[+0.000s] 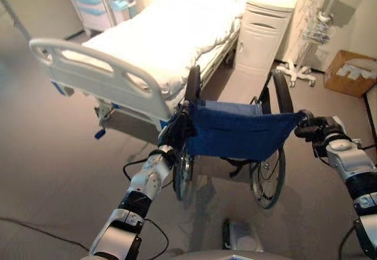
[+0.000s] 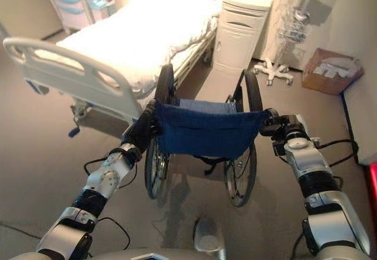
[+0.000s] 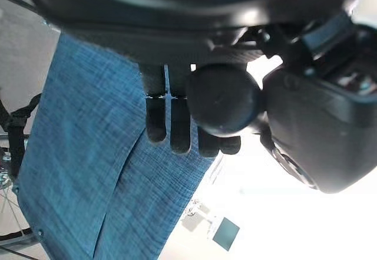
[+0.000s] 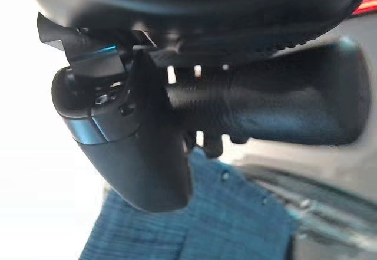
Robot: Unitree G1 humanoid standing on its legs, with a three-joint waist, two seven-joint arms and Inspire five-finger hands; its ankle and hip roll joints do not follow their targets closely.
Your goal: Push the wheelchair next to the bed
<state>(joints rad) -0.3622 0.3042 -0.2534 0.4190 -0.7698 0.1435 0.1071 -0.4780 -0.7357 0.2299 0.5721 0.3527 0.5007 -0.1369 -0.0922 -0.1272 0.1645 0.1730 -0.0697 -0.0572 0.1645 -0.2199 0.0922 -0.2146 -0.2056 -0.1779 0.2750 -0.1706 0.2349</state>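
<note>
Both hands, left hand (image 1: 178, 129) and right hand (image 1: 310, 128), grip the wheelchair (image 1: 235, 131) handles; push evenly, steering toward eleven o'clock alongside the bed (image 1: 147, 48).

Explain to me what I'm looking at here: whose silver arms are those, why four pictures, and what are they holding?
The arms belong to a two-legged humanoid robot. The two wide pictures come from a pair of cameras in its head, looking down and forward. The two close-up pictures come from a camera on each wrist, looking along that hand.

In front of the robot stands a wheelchair with a blue fabric back and spoked wheels. The dark left hand is curled round the chair's left black push handle. The dark right hand is curled round the right black push handle.

Beyond the chair stands a white hospital bed with a plastic footboard, with a white bedside cabinet next to it and a brown cardboard box on the floor to the right.
</note>
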